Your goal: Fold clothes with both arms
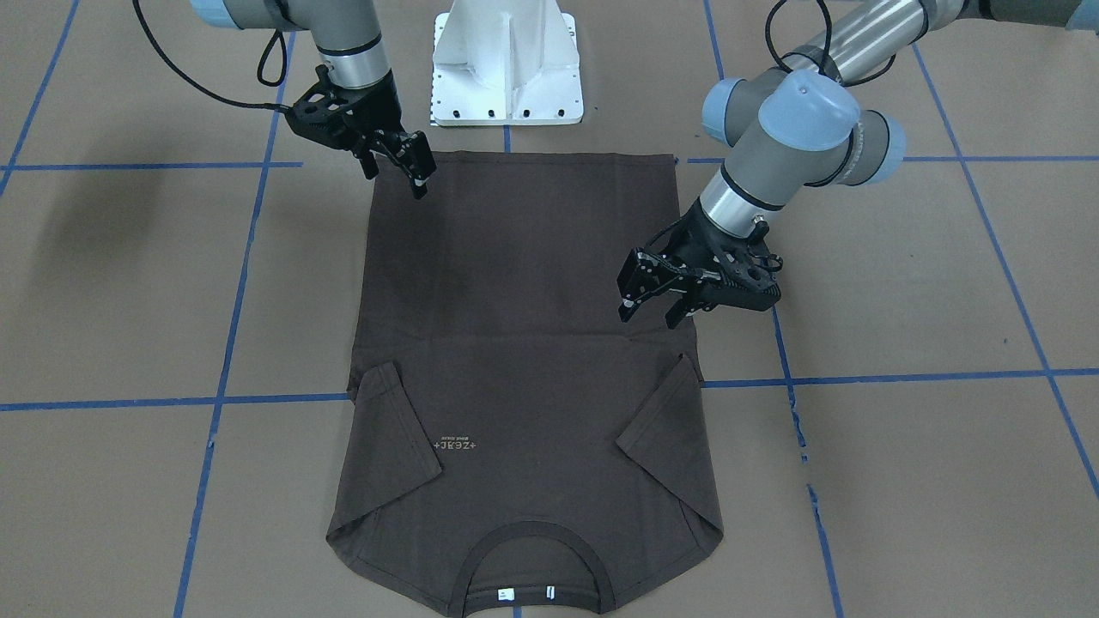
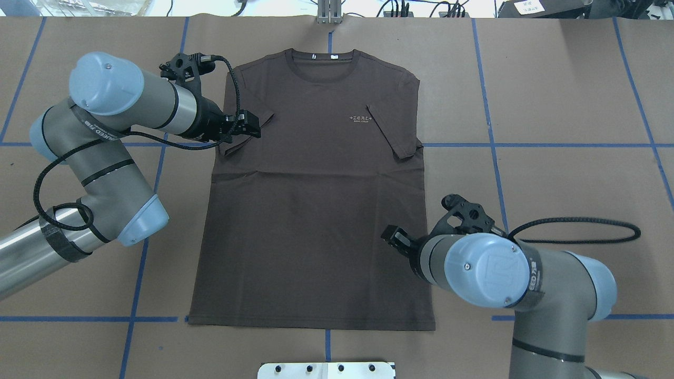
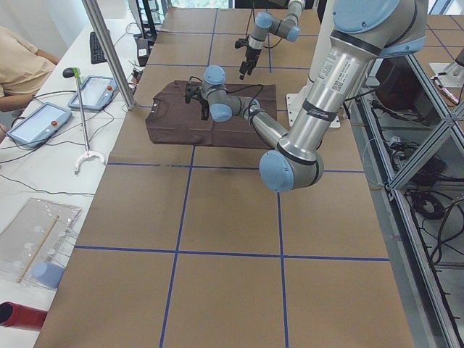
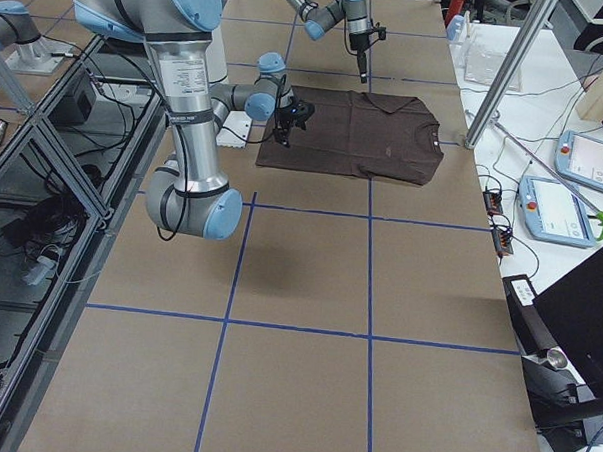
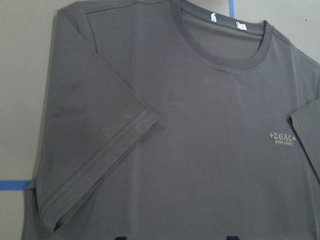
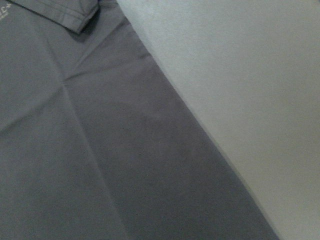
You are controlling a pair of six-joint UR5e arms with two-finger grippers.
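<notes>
Hovering left gripper [image 1: 649, 316]: jaws apart with nothing between them, held above the T-shirt [image 1: 515, 283] at its edge on the robot's left, near the folded-in sleeve [image 1: 665, 421].
Right gripper [image 1: 397, 182]: jaws also apart and empty, tilted down over the opposite side of the shirt, close to the hem corner.
Left arm [image 2: 105, 131]: silver-grey tube with light blue joint caps, bent in from the robot's left side.
Right arm [image 2: 505, 273]: the same build, reaching in from the robot's right, with a black cable [image 2: 579, 231] looping off it.
T-shirt position: dark brown, lying flat and face up in the middle of the table [image 2: 553, 95]. The collar [image 2: 324, 66] points away from the robot and the hem lies nearest the white pedestal [image 1: 506, 77]. Both short sleeves are folded inward onto the chest.
T-shirt details: small white neck tags [image 2: 322, 56] and pale chest lettering [image 2: 360, 118].
Table surface: brown paper crossed by blue tape lines [image 2: 526, 145].
</notes>
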